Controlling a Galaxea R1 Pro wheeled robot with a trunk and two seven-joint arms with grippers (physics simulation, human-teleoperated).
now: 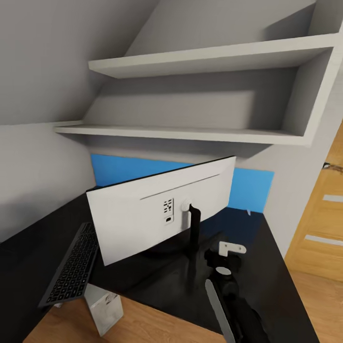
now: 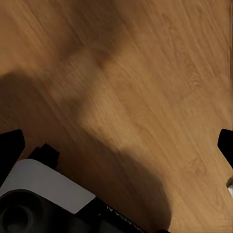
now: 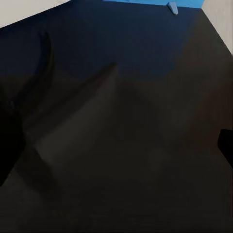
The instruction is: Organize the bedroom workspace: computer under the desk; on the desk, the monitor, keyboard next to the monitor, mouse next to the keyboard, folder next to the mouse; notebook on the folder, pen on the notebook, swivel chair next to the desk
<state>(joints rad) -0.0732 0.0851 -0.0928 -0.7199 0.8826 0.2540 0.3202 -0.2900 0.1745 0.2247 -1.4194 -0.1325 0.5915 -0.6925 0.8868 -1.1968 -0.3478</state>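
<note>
Head view: your monitor (image 1: 143, 214) stands on the table (image 1: 267, 267), back facing you; keyboard (image 1: 71, 269) at 8 o'clock overhangs the edge, computer (image 1: 104, 309) beneath. Right claw (image 1: 224, 259): can't tell. Left wrist view: wood floor (image 2: 145, 73), left claw tips wide apart. Right wrist view: black tabletop, blue panel (image 3: 145, 2).

Right arm (image 1: 224, 295) forward, gripper state unclear.

The monitor (image 1: 157, 209) stands upright on the desk (image 1: 267, 267), and I see its light grey back and black stand. The keyboard (image 1: 74, 269) lies flat just beside it, near the desk's front edge. The computer (image 1: 105, 312) stands on the floor under that edge.
</note>
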